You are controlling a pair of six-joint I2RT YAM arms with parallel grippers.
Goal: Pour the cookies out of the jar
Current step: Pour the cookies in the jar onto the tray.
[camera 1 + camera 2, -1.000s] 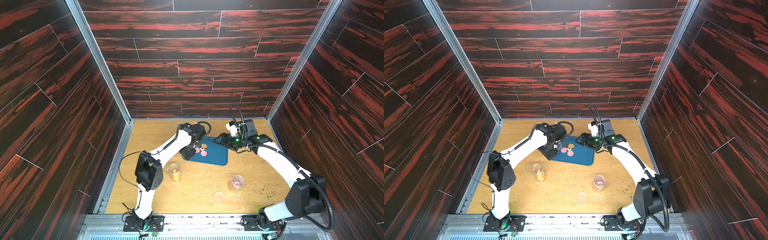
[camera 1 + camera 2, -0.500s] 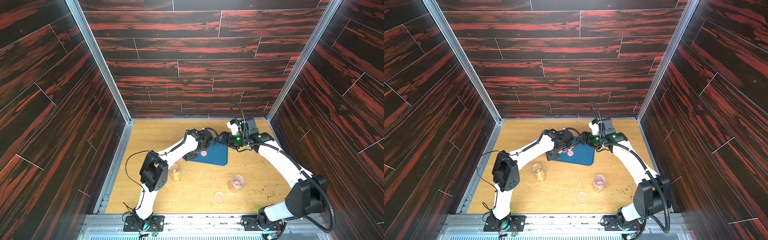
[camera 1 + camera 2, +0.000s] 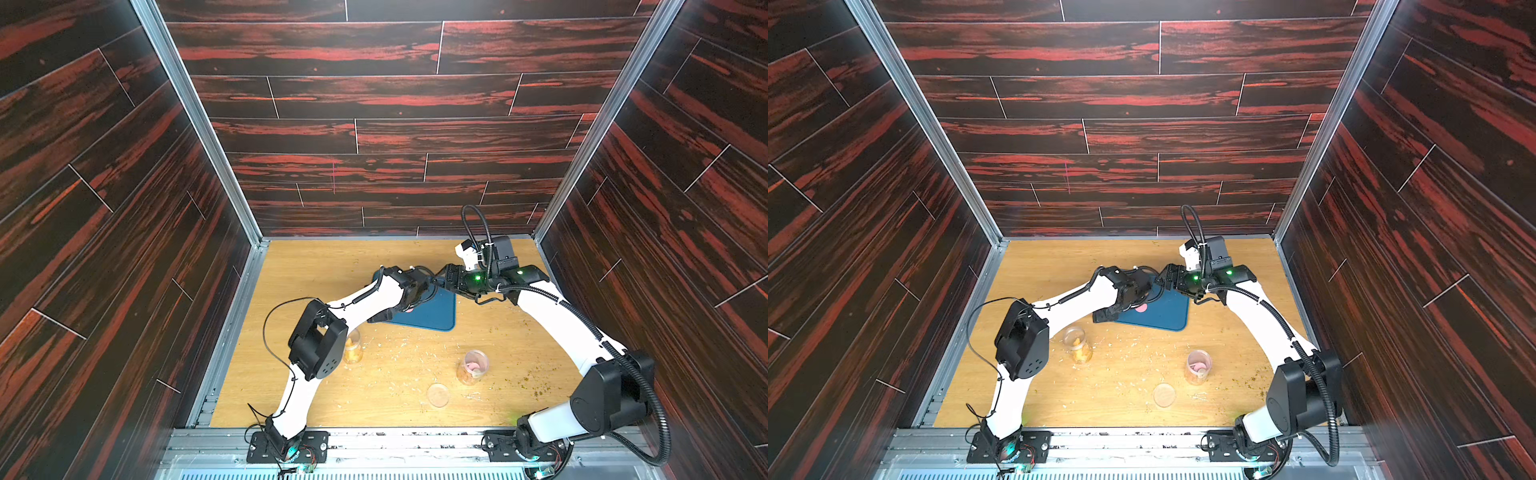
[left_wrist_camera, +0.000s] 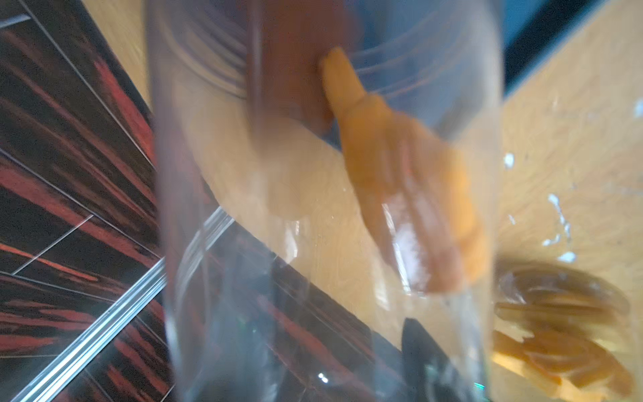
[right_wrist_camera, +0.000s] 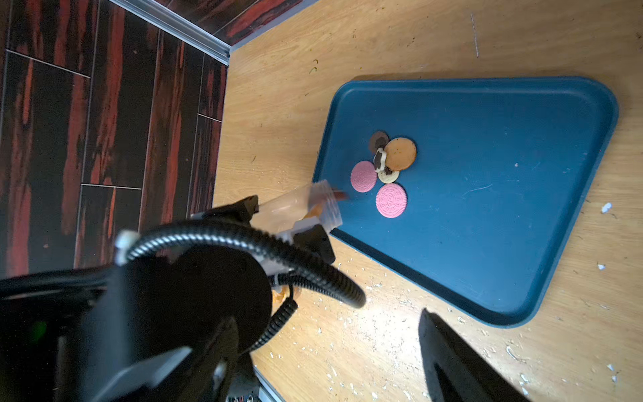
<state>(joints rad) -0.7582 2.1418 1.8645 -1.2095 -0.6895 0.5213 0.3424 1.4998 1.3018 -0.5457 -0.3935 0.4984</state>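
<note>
Left gripper [image 5: 283, 222]: clamped on the clear jar [image 5: 302, 205], which is tipped almost flat, mouth over one edge of the blue tray [image 5: 504, 226].
Inside the jar: an orange cookie [image 4: 400, 167] lies along the wall, and a brown cookie [image 5: 339, 195] sits right at the lip, not yet out!
Cookies [image 5: 391, 205]: about six on the tray, pink, orange, brown, clustered just beyond the mouth.
Right gripper [image 3: 444, 277]: jaws apart, empty, hovering over the tray.
Progress: most of the pour looks done; a steeper tilt should shake out the stragglers.
</note>
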